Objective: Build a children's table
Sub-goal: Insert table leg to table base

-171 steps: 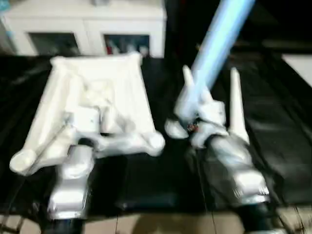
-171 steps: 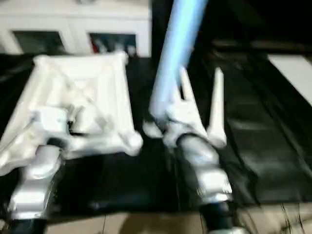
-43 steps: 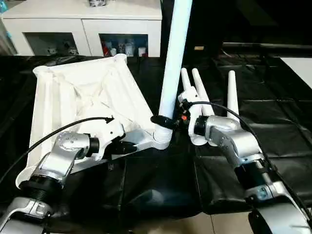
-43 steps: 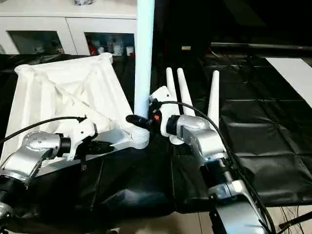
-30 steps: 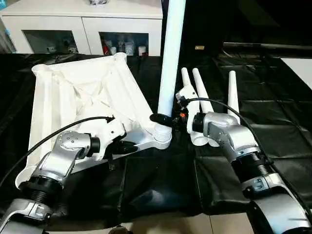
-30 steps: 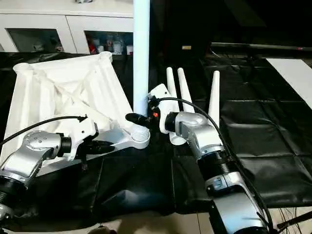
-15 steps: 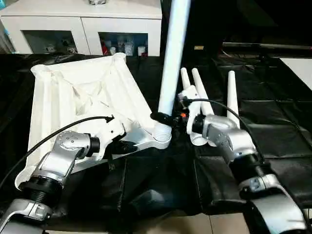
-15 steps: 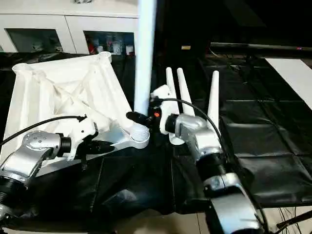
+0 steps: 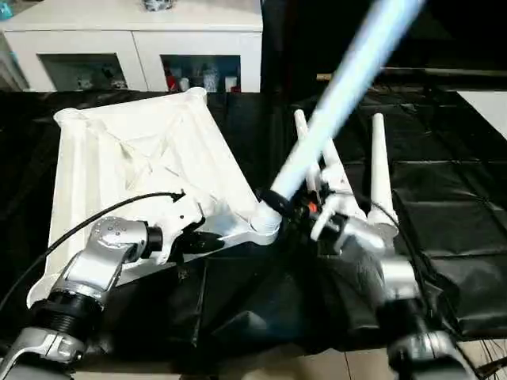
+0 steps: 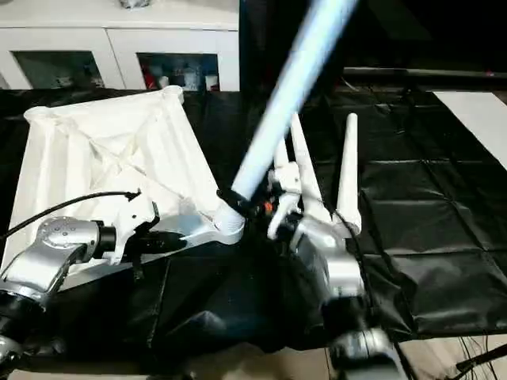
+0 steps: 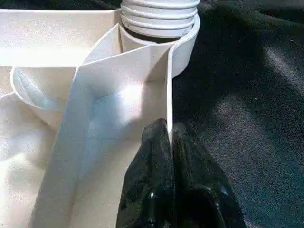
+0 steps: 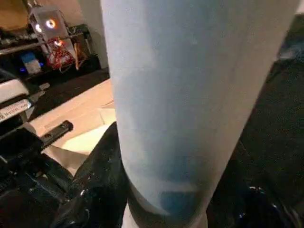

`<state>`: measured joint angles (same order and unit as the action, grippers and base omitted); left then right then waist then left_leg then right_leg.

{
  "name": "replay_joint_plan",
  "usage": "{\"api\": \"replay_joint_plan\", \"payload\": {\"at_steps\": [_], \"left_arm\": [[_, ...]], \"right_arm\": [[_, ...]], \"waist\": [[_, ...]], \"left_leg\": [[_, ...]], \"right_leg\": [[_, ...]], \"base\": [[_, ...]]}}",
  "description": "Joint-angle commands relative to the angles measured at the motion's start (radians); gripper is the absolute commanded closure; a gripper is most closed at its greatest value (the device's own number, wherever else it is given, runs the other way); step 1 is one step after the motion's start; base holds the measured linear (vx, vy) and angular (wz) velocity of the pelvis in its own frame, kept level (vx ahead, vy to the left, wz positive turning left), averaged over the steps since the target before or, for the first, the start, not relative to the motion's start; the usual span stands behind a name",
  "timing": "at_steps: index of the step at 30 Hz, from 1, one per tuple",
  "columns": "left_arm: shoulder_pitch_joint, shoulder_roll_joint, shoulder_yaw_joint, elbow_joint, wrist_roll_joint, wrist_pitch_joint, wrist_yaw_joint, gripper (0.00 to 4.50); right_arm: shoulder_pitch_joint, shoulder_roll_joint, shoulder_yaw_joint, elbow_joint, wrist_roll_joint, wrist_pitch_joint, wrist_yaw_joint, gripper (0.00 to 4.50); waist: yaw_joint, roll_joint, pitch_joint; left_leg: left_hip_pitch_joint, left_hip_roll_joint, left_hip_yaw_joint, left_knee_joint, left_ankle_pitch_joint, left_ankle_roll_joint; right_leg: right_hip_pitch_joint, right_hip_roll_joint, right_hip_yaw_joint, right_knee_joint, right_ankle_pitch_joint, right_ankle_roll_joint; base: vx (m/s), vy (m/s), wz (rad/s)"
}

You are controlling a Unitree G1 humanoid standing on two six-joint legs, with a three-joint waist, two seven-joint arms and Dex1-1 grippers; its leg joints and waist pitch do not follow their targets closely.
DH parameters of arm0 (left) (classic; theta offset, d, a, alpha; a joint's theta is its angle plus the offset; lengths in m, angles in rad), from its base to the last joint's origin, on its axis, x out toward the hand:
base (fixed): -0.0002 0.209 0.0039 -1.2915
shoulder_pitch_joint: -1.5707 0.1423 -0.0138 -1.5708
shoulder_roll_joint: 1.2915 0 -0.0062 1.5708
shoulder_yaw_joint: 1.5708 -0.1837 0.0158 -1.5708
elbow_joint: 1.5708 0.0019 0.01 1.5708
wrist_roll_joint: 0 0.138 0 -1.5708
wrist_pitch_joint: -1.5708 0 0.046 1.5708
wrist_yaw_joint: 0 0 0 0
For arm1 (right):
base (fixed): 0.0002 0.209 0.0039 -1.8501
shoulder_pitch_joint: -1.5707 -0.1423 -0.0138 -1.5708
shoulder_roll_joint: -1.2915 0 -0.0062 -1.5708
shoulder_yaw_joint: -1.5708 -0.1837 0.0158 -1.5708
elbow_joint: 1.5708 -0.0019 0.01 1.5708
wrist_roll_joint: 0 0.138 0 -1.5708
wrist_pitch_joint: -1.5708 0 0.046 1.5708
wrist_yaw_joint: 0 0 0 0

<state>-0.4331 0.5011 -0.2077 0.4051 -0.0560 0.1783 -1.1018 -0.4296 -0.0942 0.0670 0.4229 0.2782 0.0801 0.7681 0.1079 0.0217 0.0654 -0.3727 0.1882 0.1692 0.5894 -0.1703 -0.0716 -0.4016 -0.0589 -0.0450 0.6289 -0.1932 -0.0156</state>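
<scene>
Two claws work on the upturned white table top, which lies underside-up on the black-sheeted bench, its ribbed inner face showing and its far edge toward the white glass-door cabinet. The left claw is pinched shut on the thin upright rim wall of the table top, just beside the near corner socket; in the left wrist view its black fingertips press either side of that wall, with the socket's ribbed collar close ahead of them. The right claw is closed around the thick lower end of a long table leg, right where the leg meets that same corner socket. The leg tilts away from the table top, slanting up and toward the robot's right, its upper end running out of the picture. Three more legs lie side by side on the bench behind the right wrist, narrow ends pointing away from the robot, well apart from the left claw.
</scene>
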Motion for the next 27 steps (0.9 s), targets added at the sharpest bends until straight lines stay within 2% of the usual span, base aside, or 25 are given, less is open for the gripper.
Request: {"api": "replay_joint_plan", "payload": {"at_steps": [1, 2, 5, 6, 7, 9, 11, 12, 16, 20, 21, 27], "left_arm": [[0.002, -0.008, 0.018, -0.039, -0.023, -0.005, 0.011, 4.50], [0.003, -0.008, 0.013, -0.041, -0.018, -0.004, 0.014, 4.50], [0.003, -0.005, 0.006, -0.042, -0.011, -0.008, 0.012, 4.50], [0.003, -0.004, 0.005, -0.042, -0.010, -0.008, 0.012, 4.50], [-0.001, -0.002, 0.001, -0.035, -0.004, -0.015, 0.010, 4.50], [-0.003, 0.001, 0.000, -0.032, -0.001, -0.017, 0.009, 4.50], [-0.005, 0.006, -0.004, -0.029, 0.005, -0.023, 0.008, 4.50], [-0.005, 0.008, -0.007, -0.028, 0.008, -0.026, 0.007, 4.50], [-0.009, 0.009, -0.010, -0.017, 0.012, -0.033, 0.004, 4.50], [-0.008, 0.008, -0.014, -0.015, 0.017, -0.036, 0.005, 4.50], [-0.008, 0.008, -0.015, -0.014, 0.018, -0.037, 0.006, 4.50], [-0.012, 0.006, -0.020, -0.001, 0.027, -0.039, 0.016, 4.50]], "right_arm": [[0.047, -0.018, 0.055, 0.028, -0.074, 0.027, -0.014, 2.66], [0.049, -0.021, 0.081, 0.016, -0.103, 0.033, -0.025, 2.66], [0.039, -0.025, 0.113, 0.019, -0.137, 0.038, -0.033, 2.66], [0.036, -0.026, 0.120, 0.019, -0.143, 0.038, -0.035, 2.66], [0.016, -0.027, 0.134, 0.031, -0.155, 0.060, -0.045, 2.66], [0.001, -0.028, 0.142, 0.037, -0.163, 0.073, -0.048, 2.66], [-0.029, -0.031, 0.151, 0.052, -0.168, 0.104, -0.038, 2.66], [-0.045, -0.031, 0.150, 0.061, -0.168, 0.117, -0.033, 2.66], [-0.108, -0.044, 0.155, 0.112, -0.166, 0.161, 0.008, 2.66], [-0.149, -0.056, 0.164, 0.160, -0.173, 0.189, 0.033, 2.66], [-0.151, -0.056, 0.164, 0.162, -0.171, 0.194, 0.036, 2.66], [-0.133, -0.069, 0.194, 0.177, -0.187, 0.216, 0.072, 2.66]], "waist": [[-0.006, 0.013, -0.054], [-0.007, 0.011, -0.052], [-0.010, 0.008, -0.050], [-0.011, 0.010, -0.049], [-0.012, 0.000, -0.050], [-0.014, 0.004, -0.049], [-0.019, -0.004, -0.050], [-0.021, -0.001, -0.048], [-0.023, -0.002, -0.049], [-0.023, -0.001, -0.050], [-0.023, -0.007, -0.053], [-0.023, -0.008, -0.053]], "left_leg": [[0.017, 0.038, -0.016, -0.084, -0.325, -0.016], [0.017, 0.037, -0.016, -0.085, -0.332, -0.017], [0.019, 0.038, -0.017, -0.087, -0.348, -0.021], [0.019, 0.038, -0.018, -0.088, -0.356, -0.021], [0.020, 0.038, -0.017, -0.088, -0.357, -0.019], [0.018, 0.038, -0.018, -0.089, -0.351, -0.018], [0.019, 0.037, -0.018, -0.089, -0.354, -0.017], [0.017, 0.038, -0.019, -0.090, -0.352, -0.016], [0.021, 0.039, -0.019, -0.090, -0.364, -0.020], [0.021, 0.041, -0.018, -0.090, -0.361, -0.024], [0.021, 0.040, -0.018, -0.089, -0.352, -0.024], [0.024, 0.041, -0.018, -0.092, -0.377, -0.032]], "right_leg": [[0.034, -0.078, 0.047, -0.093, -0.309, -0.174], [0.033, -0.077, 0.047, -0.094, -0.323, -0.170], [0.031, -0.078, 0.049, -0.098, -0.356, -0.160], [0.029, -0.079, 0.049, -0.099, -0.365, -0.159], [0.031, -0.080, 0.050, -0.100, -0.381, -0.155], [0.030, -0.081, 0.051, -0.101, -0.389, -0.152], [0.031, -0.081, 0.051, -0.101, -0.408, -0.149], [0.030, -0.082, 0.051, -0.102, -0.420, -0.147], [0.027, -0.083, 0.051, -0.104, -0.439, -0.141], [0.025, -0.082, 0.053, -0.102, -0.406, -0.150], [0.028, -0.082, 0.052, -0.100, -0.390, -0.152], [0.025, -0.081, 0.052, -0.103, -0.408, -0.145]], "base": [[0.000, 0.000, 0.00], [0.000, 0.000, 0.00], [0.000, 0.000, 0.00], [0.000, 0.000, 0.00], [0.000, 0.000, 0.00], [0.000, 0.000, 0.00], [0.000, 0.000, 0.00], [0.000, 0.000, 0.00], [0.000, 0.000, 0.00], [0.000, 0.000, 0.00], [0.000, 0.000, 0.00], [0.000, 0.000, 0.00]]}}
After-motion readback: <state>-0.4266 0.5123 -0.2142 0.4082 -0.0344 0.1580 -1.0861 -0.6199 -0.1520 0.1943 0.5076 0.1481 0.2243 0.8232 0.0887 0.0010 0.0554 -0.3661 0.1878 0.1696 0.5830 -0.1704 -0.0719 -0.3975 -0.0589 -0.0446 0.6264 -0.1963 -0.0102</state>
